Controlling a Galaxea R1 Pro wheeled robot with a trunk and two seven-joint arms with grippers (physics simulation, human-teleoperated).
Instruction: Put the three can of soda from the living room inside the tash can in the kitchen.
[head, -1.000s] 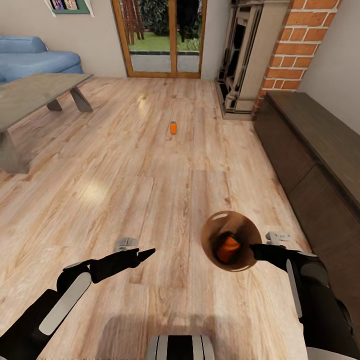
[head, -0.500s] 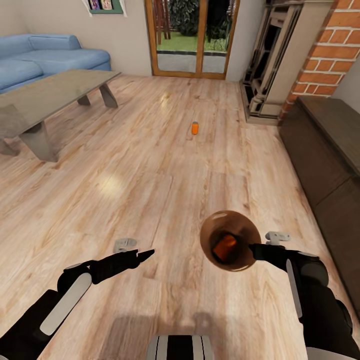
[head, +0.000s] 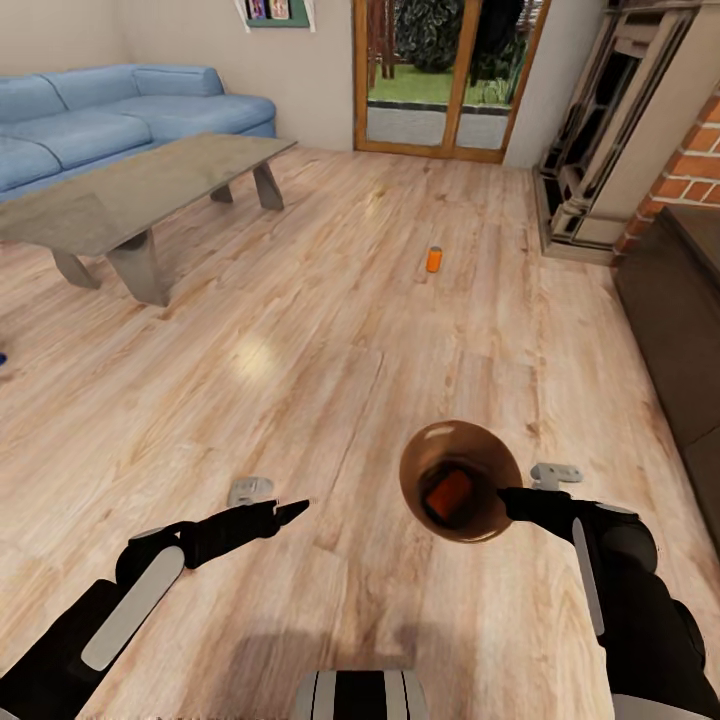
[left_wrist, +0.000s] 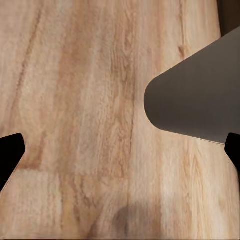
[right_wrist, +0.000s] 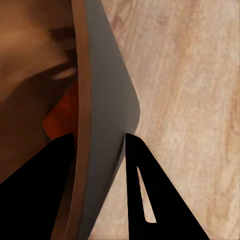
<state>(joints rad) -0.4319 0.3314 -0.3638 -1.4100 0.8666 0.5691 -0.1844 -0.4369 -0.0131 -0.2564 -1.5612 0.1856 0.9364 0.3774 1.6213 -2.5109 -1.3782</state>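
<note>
Living room, wood floor (head: 300, 330); robot faces the glass door (head: 440, 80) in the far wall. Right gripper (head: 512, 500) carries the tash can (head: 460, 480) above the floor, jaws pinching its rim: in the right wrist view one finger sits inside the copper wall, the other against the grey outside (right_wrist: 107, 120). One orange soda can (head: 448, 495) lies tilted in the bottom of the bin (a second dark shape beside it is too dim to name). Another orange can (head: 434, 259) stands upright on the open floor, well ahead of the robot, between the low grey table (head: 140, 190) and the fireplace (head: 610, 130), nearer the fireplace side. Left gripper (head: 285, 513) hangs empty, low over the floor, well apart from the bin; its jaws are spread, fingertips (left_wrist: 10, 150) at opposite borders of the left wrist view, with the bin's grey outside (left_wrist: 200, 95) beyond them. Blue sofa (head: 110, 110) runs behind the table; dark bench (head: 680, 320) along the right-hand wall.
</note>
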